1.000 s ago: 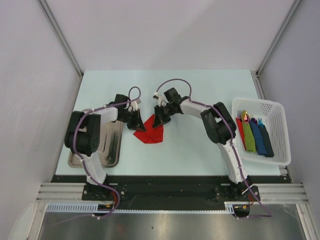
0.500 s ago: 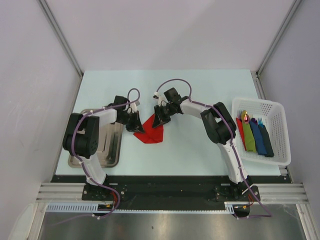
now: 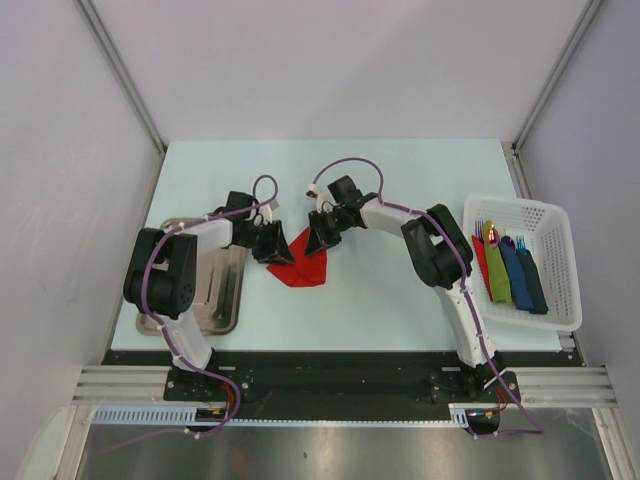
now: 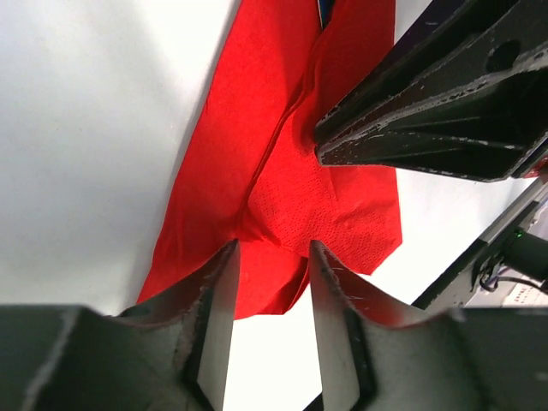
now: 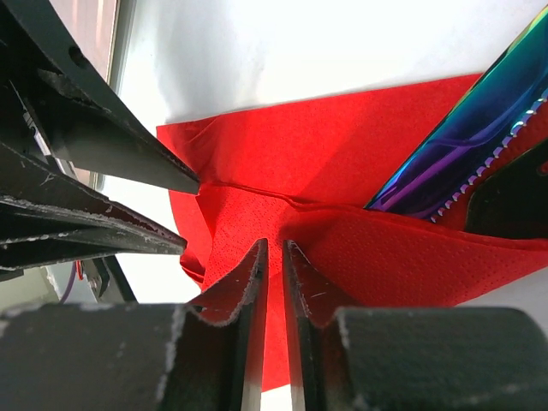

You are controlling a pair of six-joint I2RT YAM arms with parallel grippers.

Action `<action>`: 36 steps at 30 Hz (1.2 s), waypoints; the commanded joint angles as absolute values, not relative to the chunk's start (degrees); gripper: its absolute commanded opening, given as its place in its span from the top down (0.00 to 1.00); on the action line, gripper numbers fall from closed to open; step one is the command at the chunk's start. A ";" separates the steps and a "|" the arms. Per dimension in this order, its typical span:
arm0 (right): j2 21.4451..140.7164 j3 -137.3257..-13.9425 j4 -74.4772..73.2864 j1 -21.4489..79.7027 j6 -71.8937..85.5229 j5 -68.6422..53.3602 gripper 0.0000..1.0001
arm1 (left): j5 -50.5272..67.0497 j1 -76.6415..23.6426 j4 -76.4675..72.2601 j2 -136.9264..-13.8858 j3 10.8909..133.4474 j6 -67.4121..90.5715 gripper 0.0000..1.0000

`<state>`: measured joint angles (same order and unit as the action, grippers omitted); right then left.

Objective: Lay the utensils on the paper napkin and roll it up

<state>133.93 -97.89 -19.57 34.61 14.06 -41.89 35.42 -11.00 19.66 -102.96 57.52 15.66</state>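
Observation:
The paper napkin lies crumpled mid-table, folded over the utensils. It fills the left wrist view and the right wrist view. An iridescent serrated knife and a dark piece poke out of the fold. My left gripper is open at the napkin's left edge, its fingertips over the paper with nothing pinched. My right gripper stands at the napkin's top. Its jaws are almost together, pinching a raised ridge of red paper.
A metal tray lies at the left by the left arm. A white basket at the right edge holds green, blue and dark napkin rolls with cutlery. The two grippers face each other closely over the napkin.
My left gripper has opened at the napkin's left edge, hardly moving. The right gripper and the napkin have hardly moved.

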 commanded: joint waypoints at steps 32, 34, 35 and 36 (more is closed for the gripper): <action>133.42 -96.07 -22.94 34.36 11.95 -39.64 0.82 | 29.10 -13.62 24.78 -106.88 63.90 14.85 0.65; 133.42 -96.06 -22.85 34.37 11.95 -39.72 0.83 | 28.57 -13.62 24.87 -106.61 63.81 14.77 0.64; 133.42 -96.06 -22.85 34.37 11.87 -39.64 0.82 | 28.39 -13.71 24.96 -106.61 63.98 14.77 0.64; 133.50 -96.06 -22.76 34.45 11.95 -39.73 0.82 | 28.13 -13.71 24.96 -106.52 64.25 14.77 0.64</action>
<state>133.93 -97.82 -19.40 34.48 13.87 -42.11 31.53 -13.56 23.86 -106.76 62.46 16.01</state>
